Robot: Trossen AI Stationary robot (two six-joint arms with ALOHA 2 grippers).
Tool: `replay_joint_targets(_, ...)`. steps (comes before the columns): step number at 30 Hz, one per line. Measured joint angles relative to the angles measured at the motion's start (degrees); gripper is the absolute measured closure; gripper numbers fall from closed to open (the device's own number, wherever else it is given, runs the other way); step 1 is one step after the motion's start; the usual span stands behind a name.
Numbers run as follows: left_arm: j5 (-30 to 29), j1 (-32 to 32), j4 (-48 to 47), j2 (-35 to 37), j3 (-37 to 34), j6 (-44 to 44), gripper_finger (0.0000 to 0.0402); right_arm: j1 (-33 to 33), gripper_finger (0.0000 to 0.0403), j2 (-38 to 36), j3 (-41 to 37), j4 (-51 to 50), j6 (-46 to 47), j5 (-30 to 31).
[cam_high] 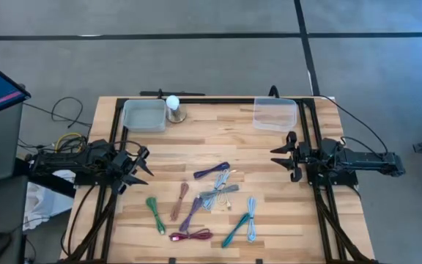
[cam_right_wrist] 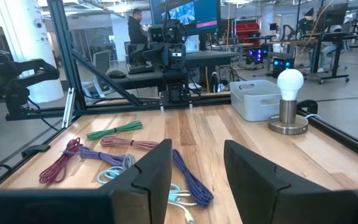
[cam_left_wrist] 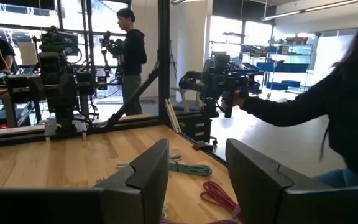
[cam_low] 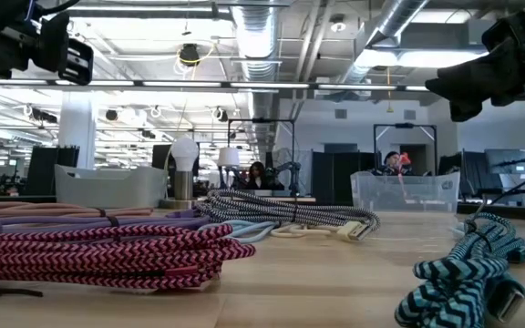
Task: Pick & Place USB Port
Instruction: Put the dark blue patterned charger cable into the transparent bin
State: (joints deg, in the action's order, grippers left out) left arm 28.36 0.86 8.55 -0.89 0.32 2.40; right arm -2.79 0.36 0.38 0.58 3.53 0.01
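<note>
Cables [cam_high: 204, 205] are scattered in coiled bundles on the wooden table's [cam_high: 269, 220] middle and near part: green, pink, purple, magenta, teal, blue, grey. None is held. Left gripper [cam_high: 141, 165] is seen above the table's left side, fingers apart, empty. Right gripper [cam_high: 284, 155] is seen at the right side, fingers apart, empty. Two bins [cam_high: 143, 115] and a lamp [cam_high: 173, 107] are placed along the far edge.

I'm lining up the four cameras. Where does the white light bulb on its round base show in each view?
High view: the light bulb stands at the table's far edge, just right of the grey bin.
Low view: bulb left of centre, right of the same bin.
Left wrist view: not in it.
Right wrist view: bulb at right, beside the bin.
Shared landmark: the grey bin.
</note>
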Motion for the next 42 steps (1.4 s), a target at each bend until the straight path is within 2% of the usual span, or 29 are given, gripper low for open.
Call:
replay_joint_targets(28,-0.60,-0.02,2.18,-0.02,0.02,-1.24,0.0242,0.04,0.0270,-0.02,0.00,0.00,-0.02,0.03)
replay_joint_targets(33,-7.94,-0.02,5.24,-0.02,0.02,-3.56,0.0242,0.04,0.0270,-0.02,0.00,2.13,-0.03,0.48)
replay_joint_targets(39,-23.74,-0.02,5.61,-0.30,0.02,-1.82,0.0242,0.03,0.0271,-0.02,0.00,3.11,-0.97,4.10)
replay_joint_targets(42,-26.85,-0.04,5.69,-1.53,0.02,-0.57,0.0242,0.04,0.0271,0.00,0.00,1.77,-1.11,4.47)
